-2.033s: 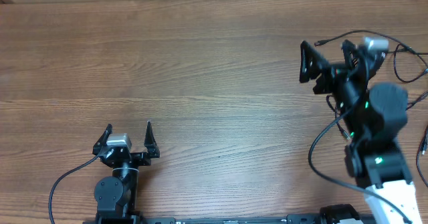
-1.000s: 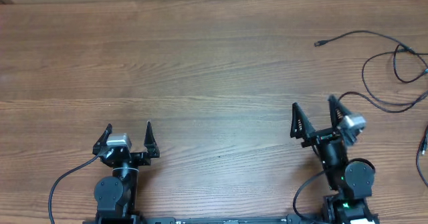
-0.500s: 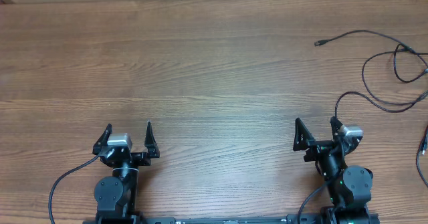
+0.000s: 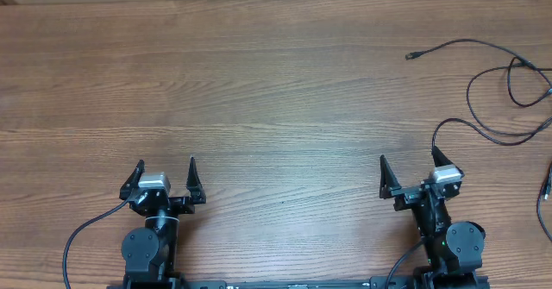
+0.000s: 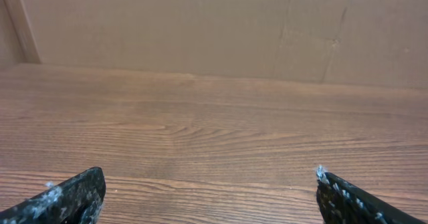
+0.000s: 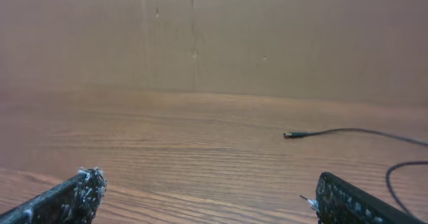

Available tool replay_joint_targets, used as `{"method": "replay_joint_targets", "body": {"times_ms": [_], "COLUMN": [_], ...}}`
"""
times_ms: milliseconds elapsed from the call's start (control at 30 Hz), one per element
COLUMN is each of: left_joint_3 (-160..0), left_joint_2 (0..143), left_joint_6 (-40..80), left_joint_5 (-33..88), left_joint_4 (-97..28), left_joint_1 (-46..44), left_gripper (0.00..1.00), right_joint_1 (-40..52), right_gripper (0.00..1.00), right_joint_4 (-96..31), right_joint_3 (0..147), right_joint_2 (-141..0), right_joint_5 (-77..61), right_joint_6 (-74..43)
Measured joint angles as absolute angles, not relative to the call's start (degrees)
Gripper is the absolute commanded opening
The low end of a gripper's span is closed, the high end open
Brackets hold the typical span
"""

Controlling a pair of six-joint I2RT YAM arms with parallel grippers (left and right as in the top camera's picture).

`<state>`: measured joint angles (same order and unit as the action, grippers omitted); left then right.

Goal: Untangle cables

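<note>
The cables [image 4: 515,63] lie at the far right of the wooden table [image 4: 259,82]: thin black cords in loose, open loops. One strand runs leftward and ends in a small plug [image 4: 412,56]. Another short stretch shows at the right edge, too cut off to read. From the right gripper [image 4: 409,161] they sit ahead and off to its right, apart from it, with the nearest loop curving down toward it. Its fingers are spread wide and hold nothing. The left gripper [image 4: 166,166], equally spread and empty, sits well apart across the table. Judgement: the right arm is yours to reach with. The plug strand runs roughly left to right, so close across it.
</note>
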<state>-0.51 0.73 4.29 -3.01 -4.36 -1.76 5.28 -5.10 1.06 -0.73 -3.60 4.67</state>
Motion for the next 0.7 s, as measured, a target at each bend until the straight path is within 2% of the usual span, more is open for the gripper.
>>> {"method": "replay_joint_targets", "body": {"times_ms": [700], "left_joint_3": [-0.51], "left_joint_2": [0.73], "left_joint_6": [4.29], "left_joint_5": [-3.01], "left_joint_4": [-4.36], "left_joint_1": [-1.76], "left_gripper": [1.0], "right_joint_1": [3.62], "right_gripper": [1.0], "right_joint_4": [-5.08], "right_joint_3": [1.06], "right_joint_2": [-0.73], "right_joint_5": [-3.62], "right_joint_6": [7.55]}}
